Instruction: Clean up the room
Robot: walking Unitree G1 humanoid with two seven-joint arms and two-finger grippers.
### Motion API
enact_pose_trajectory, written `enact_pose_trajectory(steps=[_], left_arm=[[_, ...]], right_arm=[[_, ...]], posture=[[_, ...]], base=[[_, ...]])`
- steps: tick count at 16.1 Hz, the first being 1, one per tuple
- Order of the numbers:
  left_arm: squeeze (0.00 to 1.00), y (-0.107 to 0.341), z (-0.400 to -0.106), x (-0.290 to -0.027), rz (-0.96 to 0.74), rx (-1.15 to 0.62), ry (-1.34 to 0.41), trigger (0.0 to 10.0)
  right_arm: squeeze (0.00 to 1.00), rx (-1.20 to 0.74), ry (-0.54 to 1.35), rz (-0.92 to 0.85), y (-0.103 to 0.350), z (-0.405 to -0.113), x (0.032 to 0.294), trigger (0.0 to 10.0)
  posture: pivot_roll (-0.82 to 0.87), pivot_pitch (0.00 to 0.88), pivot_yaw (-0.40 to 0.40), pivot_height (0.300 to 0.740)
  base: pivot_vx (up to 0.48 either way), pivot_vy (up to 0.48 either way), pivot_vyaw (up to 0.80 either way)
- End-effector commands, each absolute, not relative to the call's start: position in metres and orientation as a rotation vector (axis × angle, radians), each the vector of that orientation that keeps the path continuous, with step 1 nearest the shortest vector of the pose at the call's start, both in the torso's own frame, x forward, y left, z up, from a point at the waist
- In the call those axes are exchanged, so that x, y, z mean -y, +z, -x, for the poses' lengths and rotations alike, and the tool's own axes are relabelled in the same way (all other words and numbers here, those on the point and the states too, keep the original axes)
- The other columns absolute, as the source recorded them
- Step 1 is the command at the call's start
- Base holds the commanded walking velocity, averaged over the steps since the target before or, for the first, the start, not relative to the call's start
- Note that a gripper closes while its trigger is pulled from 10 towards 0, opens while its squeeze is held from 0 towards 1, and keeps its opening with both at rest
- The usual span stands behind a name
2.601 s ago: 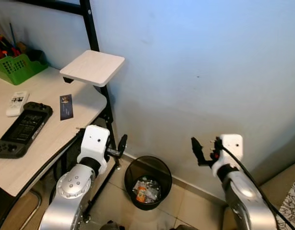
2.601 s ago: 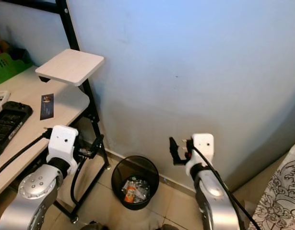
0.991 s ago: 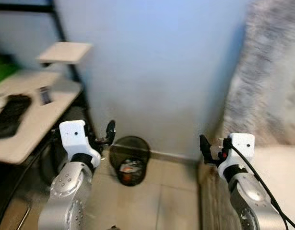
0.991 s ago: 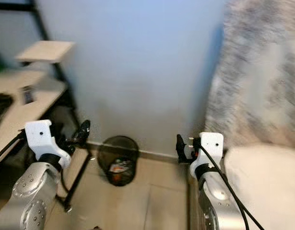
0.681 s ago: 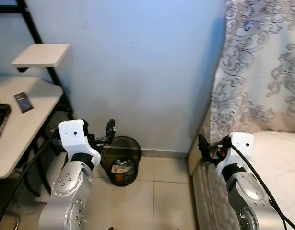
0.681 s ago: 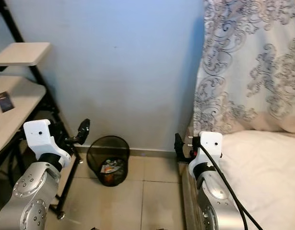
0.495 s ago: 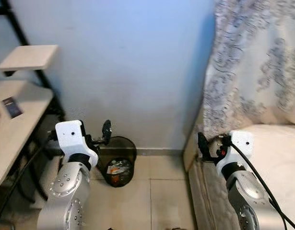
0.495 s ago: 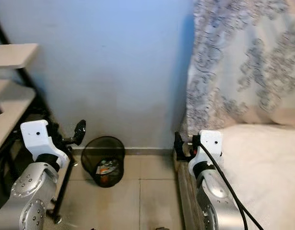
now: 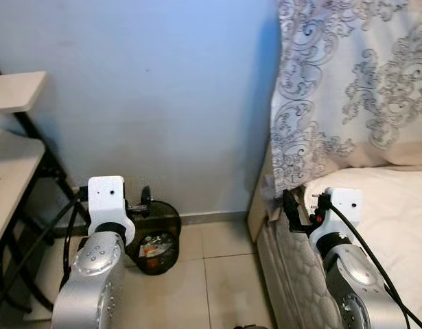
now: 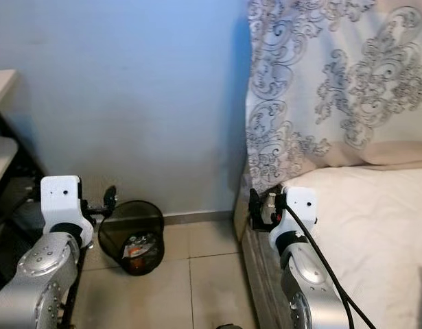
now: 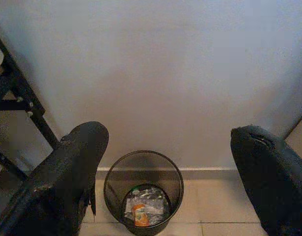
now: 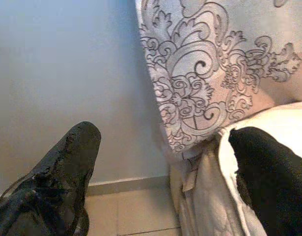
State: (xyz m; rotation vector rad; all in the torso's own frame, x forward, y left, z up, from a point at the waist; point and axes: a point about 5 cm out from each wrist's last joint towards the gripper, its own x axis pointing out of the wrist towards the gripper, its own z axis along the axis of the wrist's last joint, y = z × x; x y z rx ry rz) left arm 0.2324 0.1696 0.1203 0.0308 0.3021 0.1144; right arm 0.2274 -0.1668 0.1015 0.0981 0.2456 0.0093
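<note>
Both arms raised in front of torso, nothing carried. L gripper point(image 11: 165, 182) spread wide and empty, pointed at wall w/ the bin point(image 9: 156, 236) just below and ahead of it; R gripper point(image 12: 165, 182) likewise wide and empty, aimed at the corner where curtain point(image 9: 348, 82) meets bed point(image 10: 375, 226). Bin is black mesh, stands on tile floor point(image 9: 224, 281) against wall, beside desk point(image 9: 12, 171) frame; holds some rubbish already, incl. an orange-labelled item point(image 11: 138, 214) and clear wrapping, roughly a third full. Judgement: some trash is binned, so task is partly underway, but no item is in hand now. Floor stretch in view shows no loose litter; bed surface looks bare. What remains can't be told from here; desk top mostly out of frame. Next step prob. locating another item to collect.
</note>
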Motion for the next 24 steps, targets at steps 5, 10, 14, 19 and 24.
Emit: enact_pose_trajectory(steps=[5,10,14,19,24], left_arm=[[0.00,0.133,-0.239,-0.167,0.048,-0.168,0.087,10.0],[0.00,0.129,-0.236,-0.163,0.090,-0.232,0.057,10.0],[0.00,0.136,-0.240,-0.166,0.026,-0.198,0.002,10.0],[0.00,0.140,-0.244,-0.170,0.064,-0.208,-0.047,10.0],[0.00,0.139,-0.241,-0.163,0.032,-0.215,-0.095,10.0]], right_arm=[[0.00,-0.227,0.008,-0.101,0.105,-0.228,0.167,10.0],[0.00,-0.216,0.009,-0.102,0.106,-0.229,0.167,10.0],[0.00,-0.193,0.005,-0.110,0.110,-0.230,0.167,10.0],[0.00,-0.182,0.007,-0.113,0.111,-0.231,0.167,10.0],[0.00,-0.158,0.007,-0.118,0.114,-0.232,0.168,10.0]], posture=[[0.03,0.000,0.017,0.740],[0.03,0.000,0.016,0.740],[0.03,0.000,0.019,0.740],[0.02,0.000,0.020,0.740],[0.02,0.000,0.019,0.740]], base=[[0.000,0.000,-0.78],[0.000,0.000,-0.78],[0.000,0.000,-0.78],[0.000,0.000,-0.78],[0.000,0.000,-0.78]])
